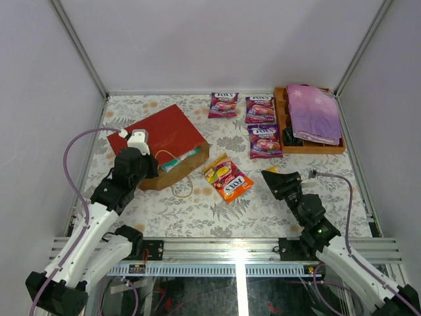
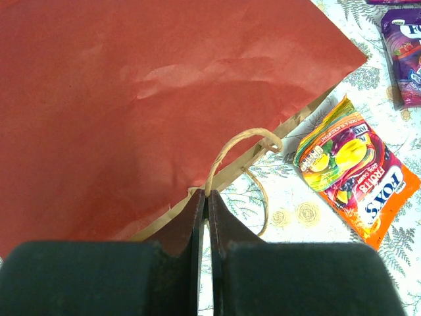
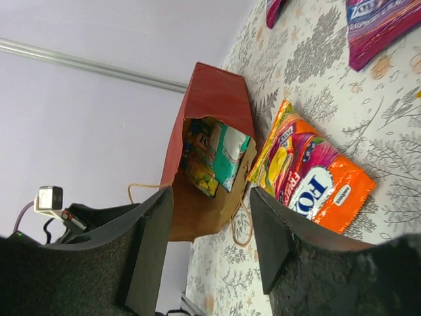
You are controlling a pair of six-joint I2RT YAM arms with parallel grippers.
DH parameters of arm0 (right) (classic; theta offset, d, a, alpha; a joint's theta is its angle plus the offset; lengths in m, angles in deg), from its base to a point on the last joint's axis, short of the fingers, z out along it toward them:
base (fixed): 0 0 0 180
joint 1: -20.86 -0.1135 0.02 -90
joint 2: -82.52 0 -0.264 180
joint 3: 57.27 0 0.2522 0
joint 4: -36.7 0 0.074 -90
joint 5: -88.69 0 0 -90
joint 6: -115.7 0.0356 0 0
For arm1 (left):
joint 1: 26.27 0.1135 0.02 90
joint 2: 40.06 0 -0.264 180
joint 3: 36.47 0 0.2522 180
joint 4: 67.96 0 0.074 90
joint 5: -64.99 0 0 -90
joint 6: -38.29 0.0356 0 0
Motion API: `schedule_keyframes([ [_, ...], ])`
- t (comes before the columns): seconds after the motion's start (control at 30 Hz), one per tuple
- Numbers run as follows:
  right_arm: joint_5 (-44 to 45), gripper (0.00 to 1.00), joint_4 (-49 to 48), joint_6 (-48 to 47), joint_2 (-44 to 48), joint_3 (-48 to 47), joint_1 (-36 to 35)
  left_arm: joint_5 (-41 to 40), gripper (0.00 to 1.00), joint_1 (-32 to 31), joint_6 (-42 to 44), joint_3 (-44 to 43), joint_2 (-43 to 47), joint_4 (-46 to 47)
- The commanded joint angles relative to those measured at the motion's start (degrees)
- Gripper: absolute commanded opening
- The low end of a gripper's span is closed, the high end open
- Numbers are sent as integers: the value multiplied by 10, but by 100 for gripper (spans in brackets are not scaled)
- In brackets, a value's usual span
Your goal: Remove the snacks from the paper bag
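Note:
The red paper bag [image 1: 164, 131] lies on its side at the left, its brown mouth facing right. A green-yellow pouch [image 1: 179, 160] shows inside the mouth, also in the right wrist view [image 3: 217, 155]. My left gripper [image 1: 154, 170] is shut on the bag's upper cord handle [image 2: 227, 155] at the mouth edge. An orange pouch [image 1: 228, 178] lies on the table just right of the bag. Three purple pouches [image 1: 260, 108] lie further back. My right gripper [image 1: 275, 176] is open and empty, right of the orange pouch [image 3: 309, 174] and pointing at the bag's mouth.
A brown wooden tray [image 1: 283, 125] at the back right holds a folded purple cloth [image 1: 314, 112]. The bag's second cord handle [image 1: 183, 189] lies loose on the table. A small yellow piece [image 1: 272, 169] shows at my right gripper's tip. Walls close in left, right and back.

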Motion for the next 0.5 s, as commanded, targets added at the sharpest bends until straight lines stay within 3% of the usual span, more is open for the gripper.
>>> schedule_keyframes([
  [0.0, 45, 57, 202, -35, 123, 61, -1, 9, 0, 3, -3, -1, -2, 17],
  [0.1, 50, 57, 207, -45, 131, 57, -1, 9, 0, 3, -2, -1, -5, 16],
  [0.17, 43, 58, 172, -48, 78, 54, -1, 8, 0, 3, -3, -1, -6, 15],
  [0.3, 9, 58, 41, -66, -127, 22, -1, 8, 0, 3, -3, -1, -9, 15],
  [0.47, -62, 56, -198, -44, -376, 6, -6, 5, 0, 3, -3, 0, -6, 13],
])
